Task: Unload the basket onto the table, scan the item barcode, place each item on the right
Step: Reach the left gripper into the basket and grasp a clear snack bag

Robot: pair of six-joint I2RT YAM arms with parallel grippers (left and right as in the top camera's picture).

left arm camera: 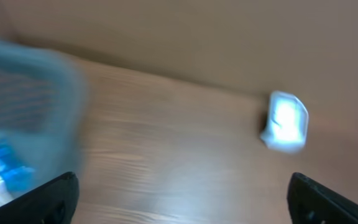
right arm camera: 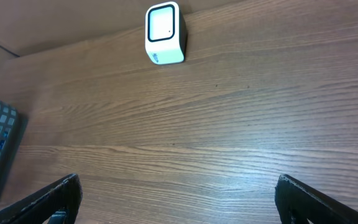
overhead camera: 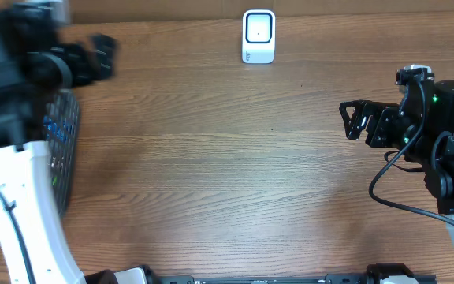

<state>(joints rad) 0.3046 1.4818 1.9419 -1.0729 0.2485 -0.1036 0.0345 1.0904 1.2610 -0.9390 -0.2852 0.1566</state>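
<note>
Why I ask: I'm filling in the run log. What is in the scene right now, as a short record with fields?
scanner: white, upright, middle of the far table edge
basket: dark mesh, left table edge, blue packaging inside
left pincer: open, empty, blurred, near the basket
right pincer: open, empty, right side
table: wood grain
item at scanner: none

A white scanner (overhead camera: 258, 35) (rounded, with a dark-framed window) is set upright on the desk (overhead camera: 211, 173), midway along its far edge.
</note>
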